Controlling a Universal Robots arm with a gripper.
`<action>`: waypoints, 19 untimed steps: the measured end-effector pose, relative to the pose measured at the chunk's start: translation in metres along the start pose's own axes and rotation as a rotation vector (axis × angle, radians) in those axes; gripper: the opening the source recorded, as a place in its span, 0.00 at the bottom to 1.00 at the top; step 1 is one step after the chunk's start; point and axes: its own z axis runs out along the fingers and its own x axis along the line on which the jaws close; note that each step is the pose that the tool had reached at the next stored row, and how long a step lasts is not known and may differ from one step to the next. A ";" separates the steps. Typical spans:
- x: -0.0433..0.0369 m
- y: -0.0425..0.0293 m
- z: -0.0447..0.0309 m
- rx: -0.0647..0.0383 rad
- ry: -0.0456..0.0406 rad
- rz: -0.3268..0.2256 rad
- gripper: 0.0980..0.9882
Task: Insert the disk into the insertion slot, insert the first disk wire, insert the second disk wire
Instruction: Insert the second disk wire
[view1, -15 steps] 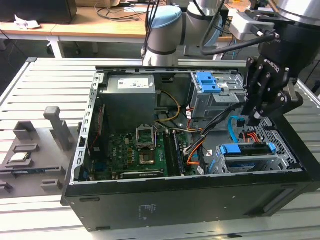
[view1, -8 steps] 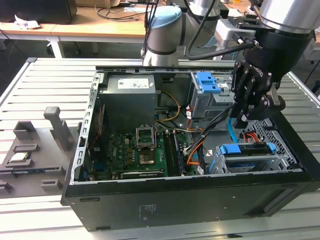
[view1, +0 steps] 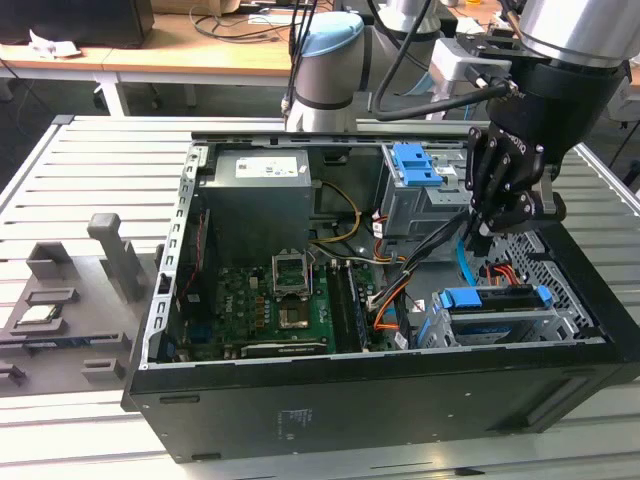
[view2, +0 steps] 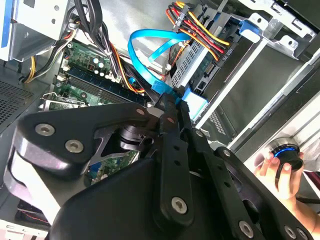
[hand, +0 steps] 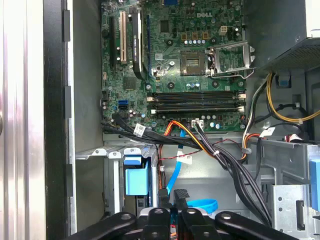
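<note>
Open tower case (view1: 380, 400) lying on its side on a slatted grey table (view1: 90, 170), board (view1: 270, 310) and power supply (view1: 258, 200) exposed. Arm comes down over the case toward the exterior view's right. Black gripper (view1: 487, 225) hangs inside, between the taller cage with the blue latch (view1: 415, 165) and the low drive cage. The disk (view1: 490, 298) sits in the insertion slot (view1: 500, 328), its blue carrier showing along the cage's upper edge; in the second wrist view its perforated metal side (view2: 192, 62) lies within the cage frame. A red, yellow and black wire bundle (view2: 200, 30) runs to the disk's end; whether it is fully seated I cannot tell. The second disk wire (view1: 461, 262) rises as a light-blue strip just beside the gripper. In the second wrist view it makes a wide loop (view2: 142, 55) and comes back down into the gripper (view2: 171, 102). The fingers are drawn together there, pinching the cable close to its end. The first wrist view gives the same: gripper (hand: 172, 195) on a dark plug, blue strip (hand: 173, 176) leading away from it, beside the carrier's blue tab (hand: 136, 180). A person's hand (view2: 277, 172) rests on a round knob with a blue ring (view2: 287, 152), outside the case.
</note>
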 end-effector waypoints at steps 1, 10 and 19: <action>0.0000 0.0000 0.0000 0.000 0.0000 0.000 0.07; 0.0135 -0.0003 0.0015 0.000 -0.0016 -0.001 0.07; 0.0188 -0.0029 0.0093 0.000 -0.0026 -0.001 0.07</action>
